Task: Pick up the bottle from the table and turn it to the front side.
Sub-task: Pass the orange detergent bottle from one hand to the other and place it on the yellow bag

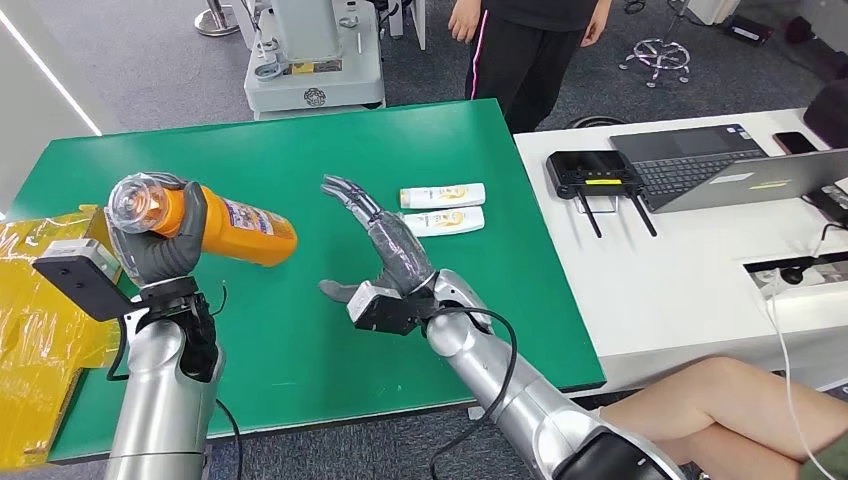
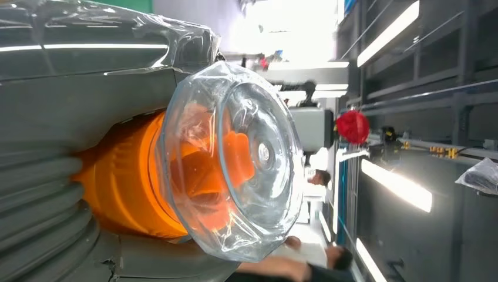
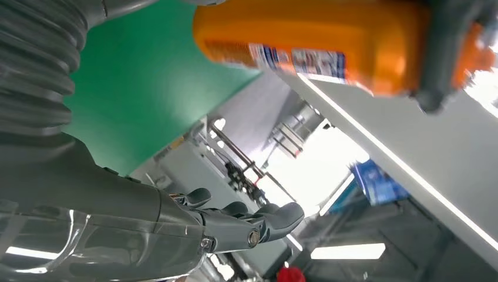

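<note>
Orange plastic bottle (image 1: 235, 230) with clear faceted cap (image 2: 235, 158) and printed label: lifted above green matte worktop (image 1: 300, 330), lying roughly level, cap end toward the robot's left. Gripped around neck end by left robot hand (image 1: 165, 245), grey ribbed cover. Right robot hand (image 1: 385, 250): holding nothing, dark fingers extended and spread, raised beside bottle, not touching. Two white flat tubes (image 1: 443, 208) side by side farther back on worktop. Box wrapped in yellow tape at worktop's left edge.
</note>
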